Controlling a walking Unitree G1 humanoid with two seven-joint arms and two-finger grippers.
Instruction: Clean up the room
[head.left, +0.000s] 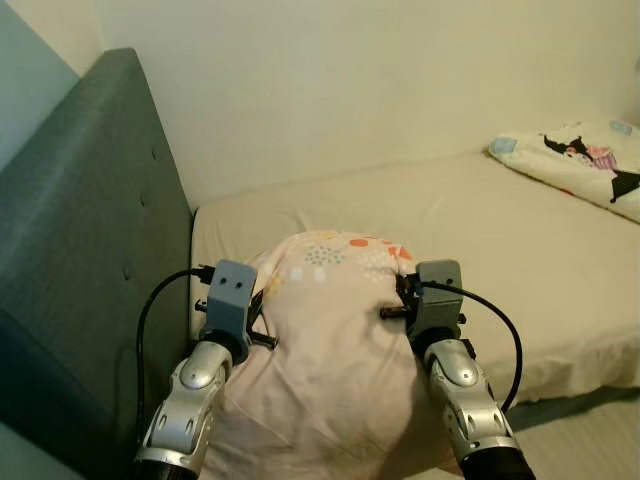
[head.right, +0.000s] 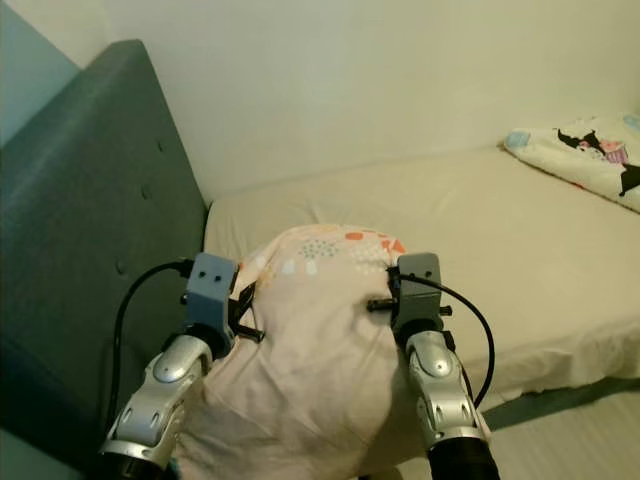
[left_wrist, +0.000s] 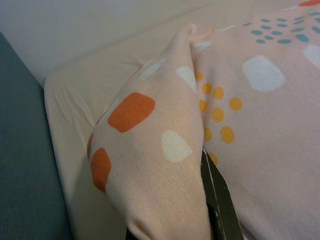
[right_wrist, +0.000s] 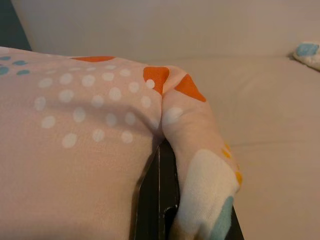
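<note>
A big pale pink pillow (head.left: 330, 330) with orange, white and teal spots hangs between my two arms, over the near left corner of the bed (head.left: 520, 240). My left gripper (head.left: 262, 318) is shut on a fold at the pillow's left side; in the left wrist view the fabric (left_wrist: 165, 150) wraps over one black finger (left_wrist: 220, 205). My right gripper (head.left: 392, 298) is shut on the pillow's right corner, seen in the right wrist view as cloth (right_wrist: 195, 150) draped over the black fingers (right_wrist: 160, 200). The pillow's far end rests near the mattress.
A dark grey-green padded headboard (head.left: 90, 230) stands at the left, close to my left arm. A cream wall (head.left: 380, 80) backs the bed. A second pillow (head.left: 590, 165) with cartoon prints lies at the far right of the mattress. A strip of floor (head.left: 590, 440) shows bottom right.
</note>
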